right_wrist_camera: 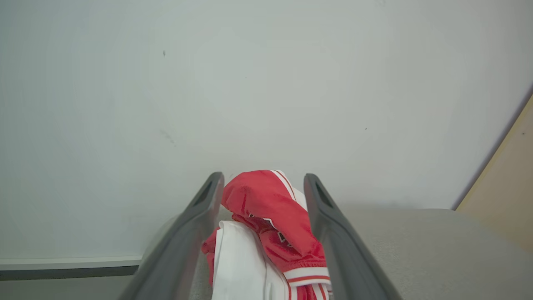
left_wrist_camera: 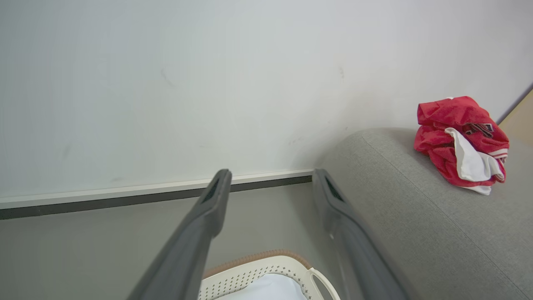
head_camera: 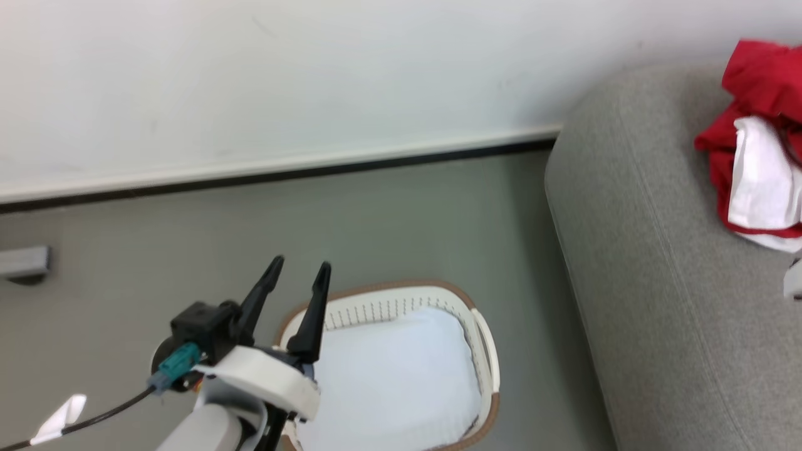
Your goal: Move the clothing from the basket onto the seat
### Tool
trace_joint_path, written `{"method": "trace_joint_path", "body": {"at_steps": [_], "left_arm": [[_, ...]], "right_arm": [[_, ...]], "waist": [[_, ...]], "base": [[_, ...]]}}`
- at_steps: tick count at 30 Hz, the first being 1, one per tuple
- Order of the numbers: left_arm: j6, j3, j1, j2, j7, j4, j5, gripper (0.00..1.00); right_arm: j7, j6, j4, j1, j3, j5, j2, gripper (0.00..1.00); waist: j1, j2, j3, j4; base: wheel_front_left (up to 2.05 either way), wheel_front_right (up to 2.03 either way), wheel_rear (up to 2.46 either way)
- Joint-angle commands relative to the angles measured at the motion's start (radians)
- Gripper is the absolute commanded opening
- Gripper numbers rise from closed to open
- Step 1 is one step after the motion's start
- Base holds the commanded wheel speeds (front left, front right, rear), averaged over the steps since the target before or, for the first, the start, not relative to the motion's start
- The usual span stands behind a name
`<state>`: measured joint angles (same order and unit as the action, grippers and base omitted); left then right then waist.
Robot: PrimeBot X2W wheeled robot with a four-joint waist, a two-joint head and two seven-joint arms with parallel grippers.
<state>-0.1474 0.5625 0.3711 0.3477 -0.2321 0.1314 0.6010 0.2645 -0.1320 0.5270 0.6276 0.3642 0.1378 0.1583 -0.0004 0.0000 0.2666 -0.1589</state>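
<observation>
1. Left gripper [head_camera: 299, 264]: jaws spread, empty, poised above basket [head_camera: 482, 326]
2. Basket: floor beside sofa [head_camera: 658, 282], pale pad [head_camera: 395, 369] inside
3. Sofa: clothing [head_camera: 752, 163] heaped on its top, delivered
4. Right gripper [right_wrist_camera: 262, 179]: jaws spread short of clothing, seemingly to leave it

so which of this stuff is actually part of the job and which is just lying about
Part of the job:
- red and white clothing, lying on the seat
- basket

Just lying about:
- pale blue pad in the basket
- grey block on the floor
</observation>
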Motion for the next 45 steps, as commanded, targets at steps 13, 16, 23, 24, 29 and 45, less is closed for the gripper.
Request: {"method": "trace_joint_path", "body": {"at_steps": [13, 16, 23, 24, 29, 45], "left_arm": [[0.013, -0.149, -0.207, -0.037, -0.032, 0.047, -0.036, 1.0], [0.021, -0.193, -0.256, -0.045, -0.032, 0.057, -0.068, 1.0], [0.058, -0.278, -0.326, -0.076, -0.032, 0.08, -0.122, 1.0], [0.068, -0.291, -0.33, -0.079, -0.032, 0.083, -0.131, 1.0], [0.118, -0.352, -0.358, -0.111, -0.032, 0.112, -0.169, 1.0], [0.218, -0.444, -0.358, -0.191, -0.032, 0.181, -0.259, 1.0]], "right_arm": [[-0.001, 0.003, -0.239, -0.345, -0.104, -0.081, -0.036, 1.0], [-0.001, 0.003, -0.272, -0.413, -0.123, -0.084, -0.065, 1.0], [-0.001, 0.003, -0.292, -0.536, -0.157, -0.11, -0.104, 1.0], [-0.001, 0.003, -0.292, -0.548, -0.164, -0.117, -0.106, 1.0], [-0.001, 0.003, -0.265, -0.612, -0.23, -0.194, -0.106, 1.0], [-0.001, 0.003, -0.214, -0.647, -0.278, -0.23, -0.107, 1.0]], "waist": [[0.0004, 0.0, -0.24, 0.161], [0.0004, 0.0, -0.274, 0.178], [0.0004, 0.0, -0.306, 0.204], [0.0004, 0.0, -0.308, 0.206], [0.0004, 0.0, -0.326, 0.197], [0.0004, 0.0, -0.356, 0.161]], "base": [[0.0, 0.0, 0.0], [0.0, 0.0, 0.0], [0.0, 0.0, 0.0], [0.0, 0.0, 0.0], [0.0, 0.0, 0.0], [0.0, 0.0, 0.0]]}}
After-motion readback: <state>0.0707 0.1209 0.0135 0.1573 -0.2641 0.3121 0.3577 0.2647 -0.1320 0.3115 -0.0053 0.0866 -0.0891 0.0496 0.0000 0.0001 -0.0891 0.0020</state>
